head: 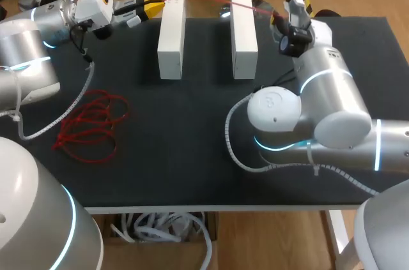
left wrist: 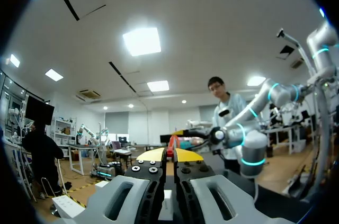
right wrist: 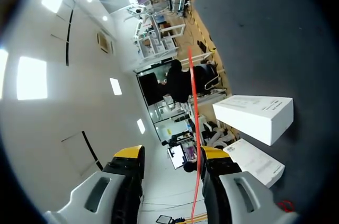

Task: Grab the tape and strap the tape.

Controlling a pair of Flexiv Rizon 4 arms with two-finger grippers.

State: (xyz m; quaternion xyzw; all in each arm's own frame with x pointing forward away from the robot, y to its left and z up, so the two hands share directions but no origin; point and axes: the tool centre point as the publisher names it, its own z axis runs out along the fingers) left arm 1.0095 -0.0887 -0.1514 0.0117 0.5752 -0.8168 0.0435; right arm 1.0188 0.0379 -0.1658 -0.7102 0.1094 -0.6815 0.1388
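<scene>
- Left arm [head: 54, 18] comes in from the left along the far edge of the black tabletop [head: 192, 155], with the wrist about level and pointing toward the middle.
- Left jaws are clenched on the thin red tape [right wrist: 194, 123]. In the left wrist view the yellow fingertips [left wrist: 153, 155] sit almost together, with red showing between them.
- The left jaws sit just beside the far end of the left white rectangular block [head: 171, 34].
- Right arm [head: 319, 97] comes in from the right. Its elbow is folded over the tabletop and the forearm reaches toward the far edge, beyond the right white rectangular block [head: 244, 34].
- Right jaws are released, with the yellow tips [right wrist: 128, 153] well apart. The tape runs along the inner face of one finger only.
- The tape is stretched between the two arms, across the far ends of both blocks.
- The rest of the tape lies in a loose heap [head: 89, 120] on the tabletop, near the left arm.
- The blocks lie parallel, a gap between them.
</scene>
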